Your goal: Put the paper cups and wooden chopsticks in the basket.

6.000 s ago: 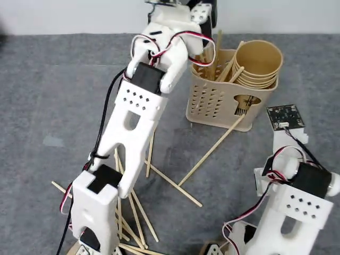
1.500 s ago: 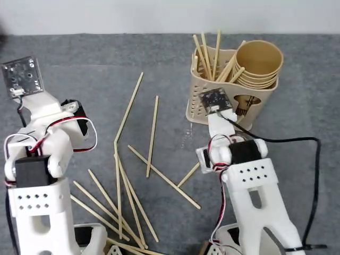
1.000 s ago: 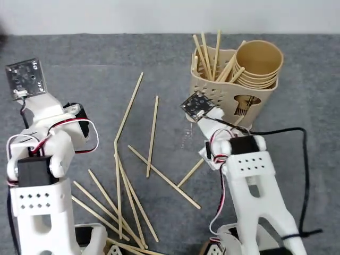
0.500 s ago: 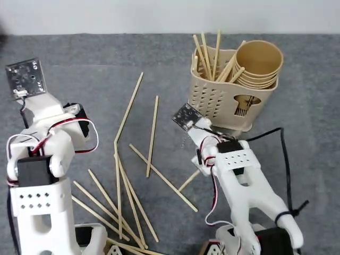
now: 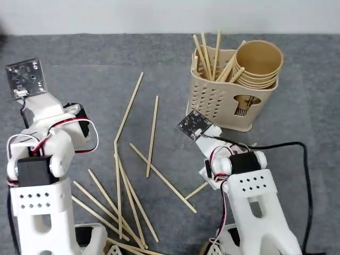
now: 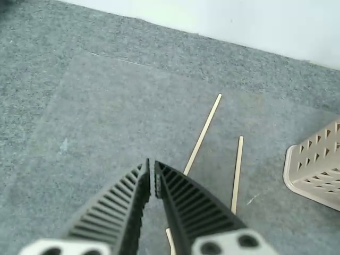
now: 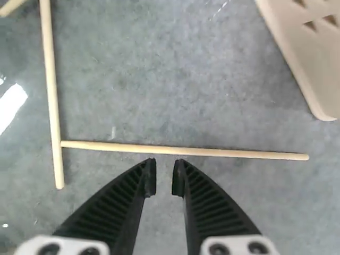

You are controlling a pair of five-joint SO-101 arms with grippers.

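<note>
The left arm (image 5: 40, 175) stands folded at the left edge of the table (image 5: 79, 53), its wrist raised. The left hand (image 6: 151, 178) hangs above bare grey cloth with its fingers closed together on nothing. Loose chopsticks (image 5: 119, 180) lie scattered across the table between the two arms.

The right arm (image 5: 249, 196) leans forward and bends down just in front of the basket (image 5: 212, 101). The right hand (image 7: 163, 178) points at the table with its fingers slightly parted and empty. Its tips are just short of a single chopstick (image 7: 186, 151) lying crosswise.

The basket stands at the back, just right of centre. It holds stacked paper cups (image 5: 258, 64) and several upright chopsticks (image 5: 204, 53).
</note>
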